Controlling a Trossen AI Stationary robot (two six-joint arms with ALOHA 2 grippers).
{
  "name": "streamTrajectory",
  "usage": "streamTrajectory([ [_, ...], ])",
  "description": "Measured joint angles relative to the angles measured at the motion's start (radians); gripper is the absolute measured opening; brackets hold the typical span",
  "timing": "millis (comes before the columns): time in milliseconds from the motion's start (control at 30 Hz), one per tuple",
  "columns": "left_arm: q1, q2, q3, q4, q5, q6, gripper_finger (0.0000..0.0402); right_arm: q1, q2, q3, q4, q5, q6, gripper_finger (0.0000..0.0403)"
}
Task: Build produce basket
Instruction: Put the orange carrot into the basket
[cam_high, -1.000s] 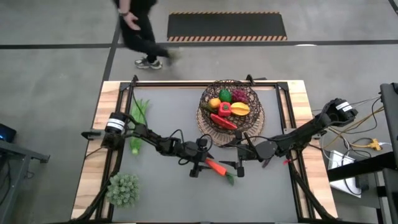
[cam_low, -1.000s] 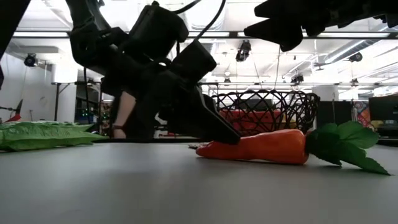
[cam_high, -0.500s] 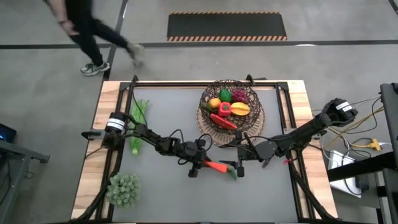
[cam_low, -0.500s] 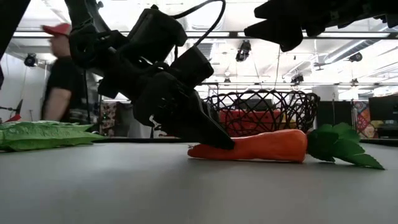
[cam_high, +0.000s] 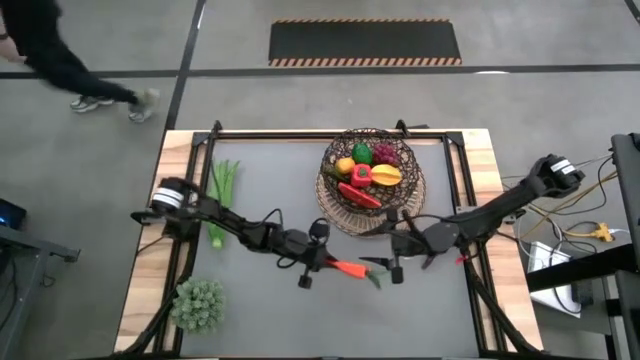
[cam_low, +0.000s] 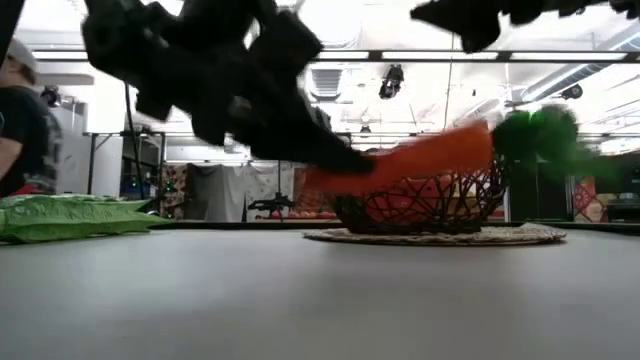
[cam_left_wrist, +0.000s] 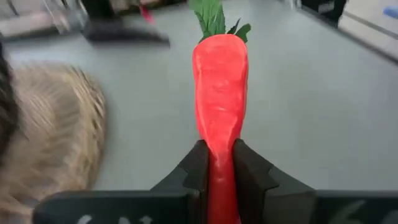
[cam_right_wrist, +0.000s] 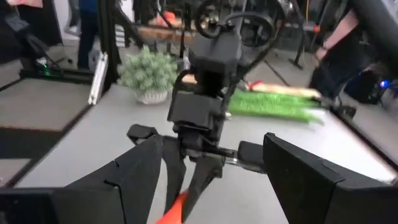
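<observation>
My left gripper (cam_high: 325, 263) is shut on an orange carrot (cam_high: 350, 268) with green leaves (cam_high: 372, 278), in the middle of the table near the front. In the low view the carrot (cam_low: 420, 165) hangs above the table. My right gripper (cam_high: 395, 271) stands open just right of the leaves, touching nothing. Behind them the dark wicker basket (cam_high: 372, 180) rests on its tan base and holds several pieces of produce: yellow, orange, red and purple-red. A long green piece of produce (cam_high: 222, 192) lies at the far left. My left gripper pinches the carrot's narrow end (cam_left_wrist: 220, 146) between its two fingers (cam_left_wrist: 194, 167). The fingers come from the table's left, slanting down, and lie along the carrot. The carrot is lifted clear of the table and juts out toward the right, its leafy end (cam_low: 535, 135) a little higher.
A pale green bushy clump (cam_high: 198, 303) sits at the near left corner. A person (cam_high: 60, 60) walks on the floor beyond the table's far left. Grey table surface lies open between the green produce and the basket.
My left gripper has shut on the carrot's narrow end, dragged it a little toward the left, then risen with it. The carrot, which lay flat on the table, now hangs clear above it with its leafy end raised.
</observation>
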Motion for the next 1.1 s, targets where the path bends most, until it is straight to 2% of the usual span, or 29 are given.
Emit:
streamTrajectory([
  [100,-0.028,-0.083,-0.03,0.023,-0.036,0.051,0.0027,0.007,-0.079,0.0,-0.048,0.0,-0.031,0.0263],
  [233,-0.064,-0.182,-0.102,0.191,-0.036,0.103,0.0027,0.009,-0.149,-0.001,-0.115,0.0,-0.066,0.0263],
  [367,-0.088,-0.248,-0.177,0.381,-0.058,0.126,0.0027,0.011,-0.144,-0.023,-0.089,-0.001,-0.082,0.0263],
  [433,-0.088,-0.26,-0.202,0.459,-0.103,0.126,0.0027,0.011,-0.109,-0.044,-0.014,-0.001,-0.092,0.0263],
  [567,-0.082,-0.251,-0.209,0.52,-0.184,0.133,0.0038,0.011,0.018,-0.07,0.272,-0.003,-0.166,0.0263],
  [767,-0.078,-0.239,-0.197,0.532,-0.217,0.153,0.0042,0.011,0.229,-0.049,0.652,-0.009,-0.314,0.0263],
  [900,-0.078,-0.239,-0.196,0.532,-0.276,0.151,0.0044,0.011,0.316,-0.003,0.747,-0.008,-0.385,0.0261],
  [1100,-0.079,-0.239,-0.196,0.536,-0.312,0.152,0.0045,0.01,0.358,0.06,0.752,0.008,-0.418,0.0243],
])
